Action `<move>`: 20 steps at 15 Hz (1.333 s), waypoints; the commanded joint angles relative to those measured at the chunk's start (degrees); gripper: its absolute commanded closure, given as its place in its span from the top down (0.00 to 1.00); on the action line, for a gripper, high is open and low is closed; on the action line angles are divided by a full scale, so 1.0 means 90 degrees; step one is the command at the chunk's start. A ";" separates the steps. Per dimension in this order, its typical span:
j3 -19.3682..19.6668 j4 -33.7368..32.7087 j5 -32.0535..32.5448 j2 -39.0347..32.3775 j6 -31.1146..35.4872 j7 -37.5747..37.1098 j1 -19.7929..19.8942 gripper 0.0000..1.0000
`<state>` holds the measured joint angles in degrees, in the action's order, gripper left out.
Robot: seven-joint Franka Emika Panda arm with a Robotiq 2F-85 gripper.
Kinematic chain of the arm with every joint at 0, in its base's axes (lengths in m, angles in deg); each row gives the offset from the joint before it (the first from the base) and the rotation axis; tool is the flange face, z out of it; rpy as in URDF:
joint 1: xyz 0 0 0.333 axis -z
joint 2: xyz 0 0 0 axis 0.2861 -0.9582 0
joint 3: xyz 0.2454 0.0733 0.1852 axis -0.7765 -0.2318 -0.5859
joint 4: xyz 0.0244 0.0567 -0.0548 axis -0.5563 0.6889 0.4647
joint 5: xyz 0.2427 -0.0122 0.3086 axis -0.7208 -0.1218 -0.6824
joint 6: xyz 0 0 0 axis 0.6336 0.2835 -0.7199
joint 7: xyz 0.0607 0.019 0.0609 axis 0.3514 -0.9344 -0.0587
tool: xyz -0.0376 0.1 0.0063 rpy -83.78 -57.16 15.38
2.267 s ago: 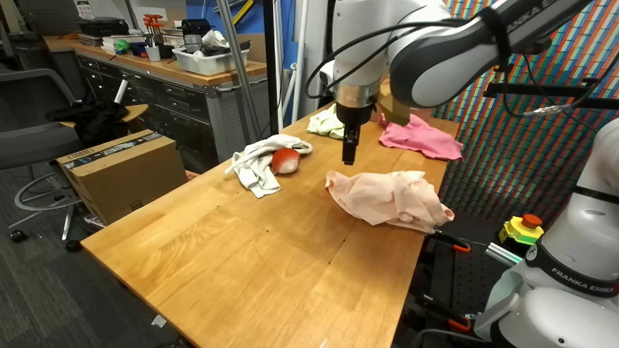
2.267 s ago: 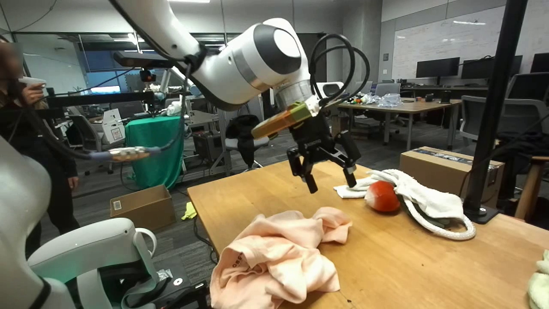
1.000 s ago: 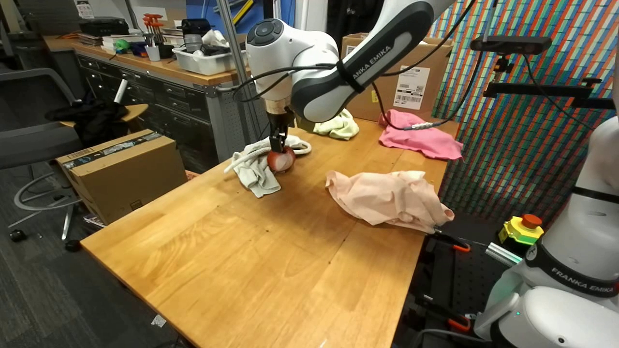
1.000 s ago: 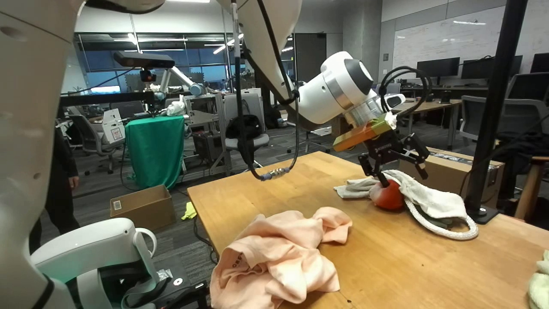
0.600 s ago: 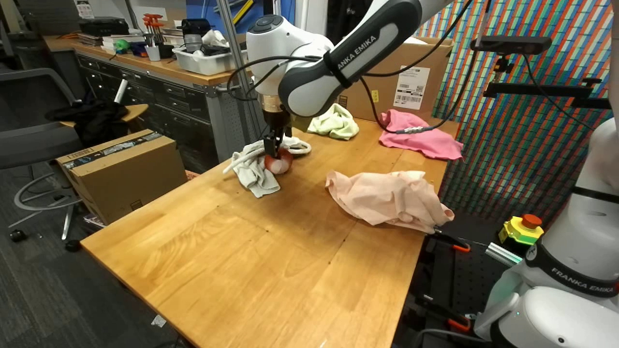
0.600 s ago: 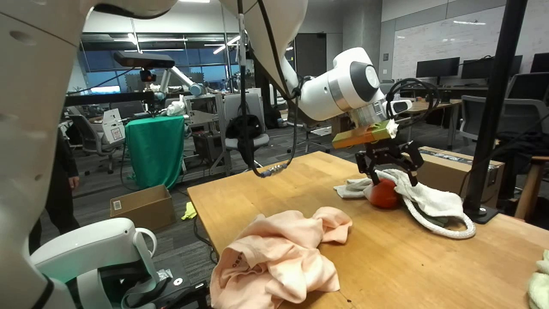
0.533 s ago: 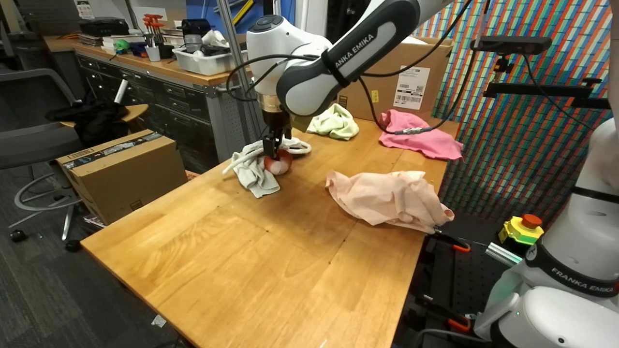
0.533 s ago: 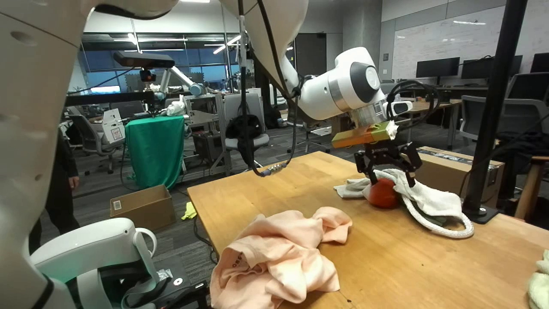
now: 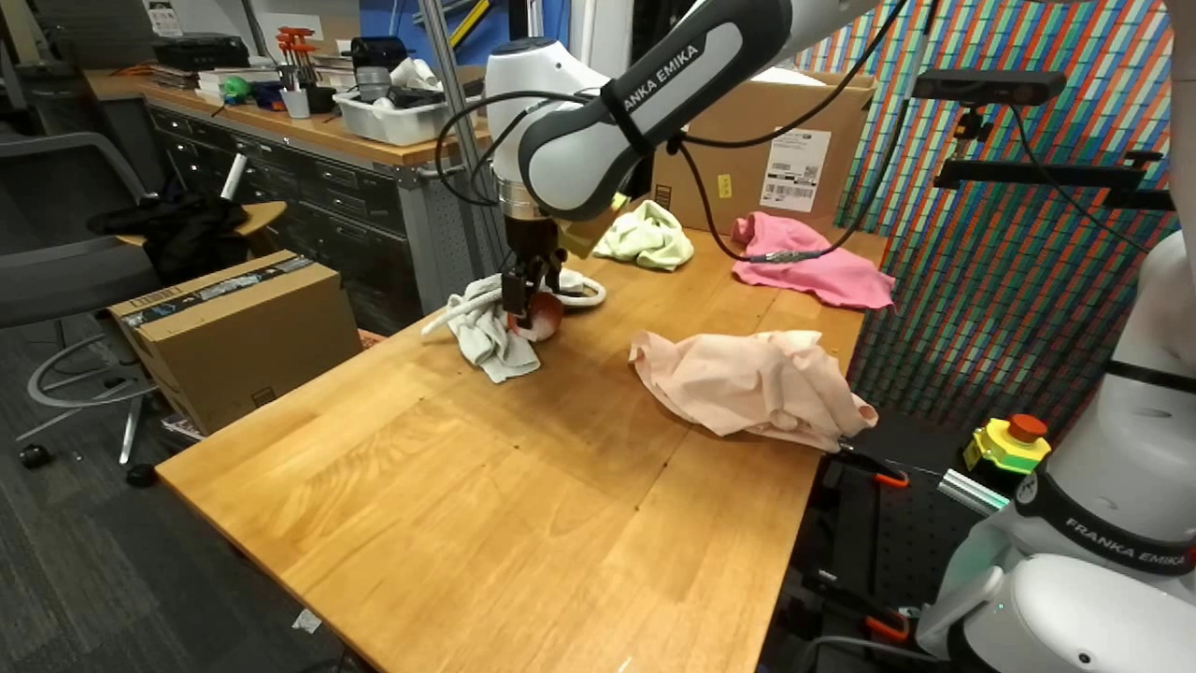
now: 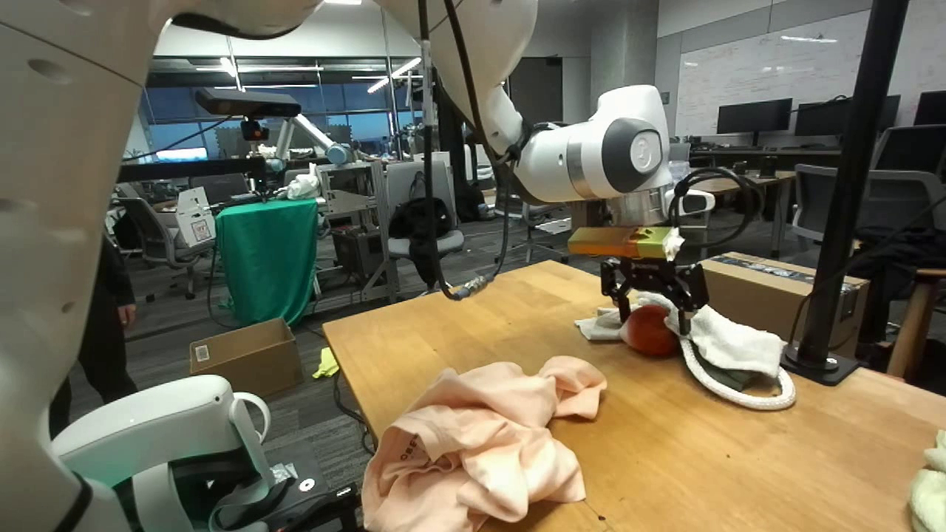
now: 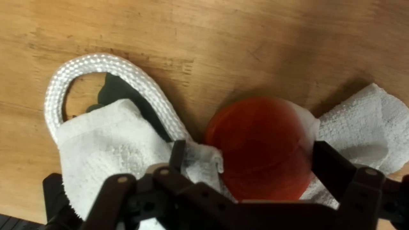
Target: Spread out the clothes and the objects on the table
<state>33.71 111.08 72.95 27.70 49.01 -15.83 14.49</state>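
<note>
Gaping wide, the empty hand (image 10: 654,323) straddles the ball (image 11: 262,153); a white bin (image 9: 397,127) holds clutter (image 9: 417,78).

I have the arm (image 10: 499,44) outstretched, its forearm (image 9: 687,79) slanting down to the wrist (image 10: 632,151) in both exterior views. Below the wrist my gripper (image 10: 655,319) points straight down, and in the wrist view I see its two fingers (image 11: 332,167) standing wide apart.
</note>
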 commanded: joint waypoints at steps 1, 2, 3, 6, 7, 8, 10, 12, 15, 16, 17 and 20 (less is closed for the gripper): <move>-0.0058 -0.0199 -0.0444 -0.0209 0.0051 0.0357 0.0080 1.00; -0.0057 -0.0194 -0.0511 -0.0214 0.0037 0.0394 0.0083 1.00; -0.0051 -0.0190 -0.0555 -0.0228 0.0033 0.0420 0.0083 1.00; 0.0006 -0.0192 -0.0477 -0.0187 -0.0065 0.0382 0.0017 1.00; 0.0061 -0.0207 -0.0369 -0.0150 -0.0185 0.0274 -0.0052 1.00; 0.0114 -0.0230 -0.0280 -0.0126 -0.0299 0.0158 -0.0116 1.00; 0.0239 -0.0298 -0.0056 -0.0072 -0.0578 -0.0253 -0.0310 1.00; 0.0297 -0.0374 0.0061 -0.0062 -0.0817 -0.0642 -0.0459 1.00; 0.0323 -0.0473 0.0134 -0.0097 -0.1122 -0.1182 -0.0639 1.00; 0.0319 -0.0499 0.0134 -0.0110 -0.1205 -0.1357 -0.0688 1.00; 0.0329 -0.0521 0.0158 -0.0119 -0.1272 -0.1548 -0.0744 1.00; 0.0388 -0.0589 0.0283 -0.0178 -0.1400 -0.2248 -0.0949 1.00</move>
<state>35.73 108.01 73.84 26.89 38.89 -30.13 8.46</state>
